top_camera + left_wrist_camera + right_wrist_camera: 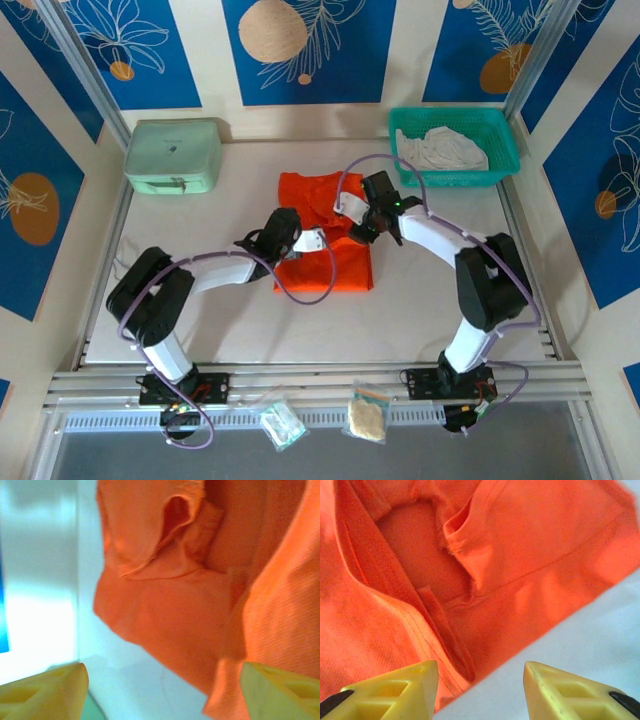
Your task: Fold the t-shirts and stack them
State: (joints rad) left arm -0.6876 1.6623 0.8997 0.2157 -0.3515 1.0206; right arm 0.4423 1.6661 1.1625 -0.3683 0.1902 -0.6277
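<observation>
Two arms meet over the middle of the bench (400, 320) in the top view, where the orange t-shirt (345, 265) lies partly folded, a rough rectangle with a rumpled upper end. The left claw (325, 240) comes in from 9 o'clock and sits over the shirt's left half. The right claw (340, 208) comes in from 3 o'clock over the upper part, and the two are close together. From this height it cannot be told how far either one gapes. At 1 o'clock a teal basket (455, 116) holds a crumpled white t-shirt (445, 148). At 10 o'clock stands a mint-green case (173, 155), well apart from the orange cloth. Two small packets (283, 420) lie at 6 o'clock, on the rail between the arm bases.

Left wrist view: the left claw is spread wide, its yellow fingers (47, 690) at 7 and 5 o'clock in the picture with nothing pinched between them. Orange cloth fills the upper and right part, with a sleeve opening and seam near 12 o'clock. The 5 o'clock finger sits against the fabric's edge, the other over bare bench.

Right wrist view: the right claw is about half open and holds nothing. Its finger at 7 o'clock (395, 690) overlaps the shirt's stitched hem, while the one at 5 o'clock lies over bare bench. The orange fabric covers the picture from 9 through 2 o'clock, folds and a seam running diagonally across it.
</observation>
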